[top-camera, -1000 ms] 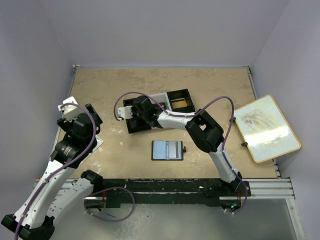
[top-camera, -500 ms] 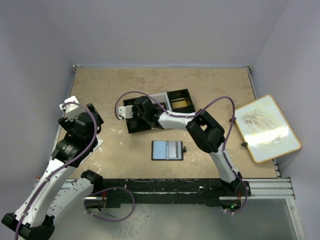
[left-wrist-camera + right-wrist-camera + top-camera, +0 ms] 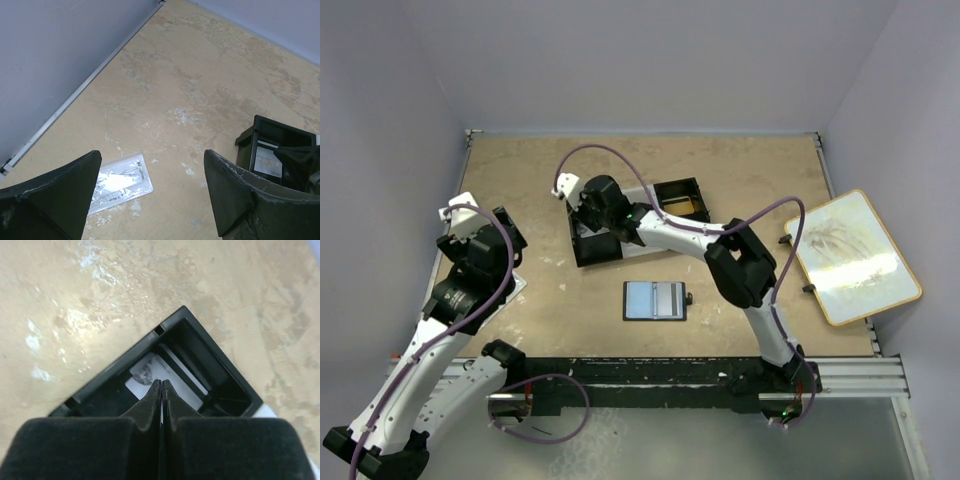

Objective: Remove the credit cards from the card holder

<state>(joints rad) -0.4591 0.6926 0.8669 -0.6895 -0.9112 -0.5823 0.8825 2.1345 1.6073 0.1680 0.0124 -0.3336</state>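
The right pincer [image 3: 161, 384], jaws pressed together, hangs over the end compartment of a black tray [image 3: 234, 390]; the left pincer [image 3: 151, 167] stands wide open above the table [image 3: 200, 75]; the card holder [image 3: 656, 300] lies open nearby.

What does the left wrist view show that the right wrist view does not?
Only the left wrist view: the open left gripper, a clear packet lying on the table, and the wall. Both: the right gripper over a tray compartment, the black tray, a pale card inside it, and the tan table.
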